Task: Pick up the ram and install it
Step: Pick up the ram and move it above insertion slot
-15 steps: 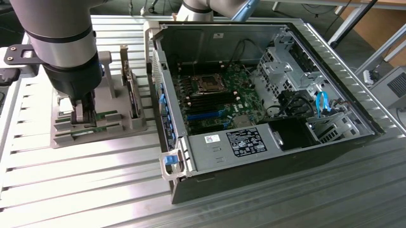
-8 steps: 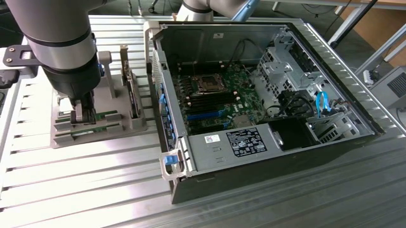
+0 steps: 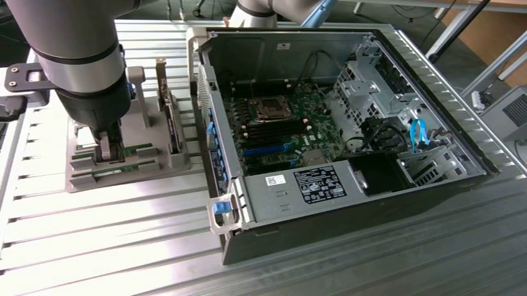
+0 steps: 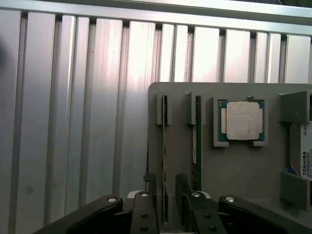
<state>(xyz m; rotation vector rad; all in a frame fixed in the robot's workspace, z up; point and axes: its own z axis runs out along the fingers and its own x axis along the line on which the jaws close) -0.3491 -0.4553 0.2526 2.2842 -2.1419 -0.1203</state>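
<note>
The gripper [image 4: 165, 180] stood with its jaws only partly open, one dark finger on each side of the ram [image 4: 164, 141] and a sliver of space showing between each finger and the board. Nothing was clamped. The ram stood on its long edge in a narrow slot of the grey holder [image 4: 234, 170], thin edge up. A raised grey post hugged its far end.

Just beside the outer face of one finger, a second stick [image 4: 197, 122] stood on edge in the neighbouring slot. It was parallel to the ram, green, with a pale label along its side. That left the finger little room between the two boards. Past that stick, a square silver processor [image 4: 242, 120] lay flat in its own pocket. At the holder's far rim sat a hard drive [image 4: 305, 156] with a white label.

In the exterior view the arm [image 3: 78, 68] came straight down over the holder [image 3: 123, 176] at that view's left, the gripper [image 3: 110, 151] low among the slots. The holder rested on a ribbed aluminium table [image 3: 99, 246]. Near it, toward the exterior view's right, lay an open computer case [image 3: 247, 46] holding the motherboard [image 3: 280, 132], a power supply [image 3: 288, 191] and blue cables [image 3: 416, 132]. The case's side wall [image 3: 206, 105] stood between the holder and the motherboard.
</note>
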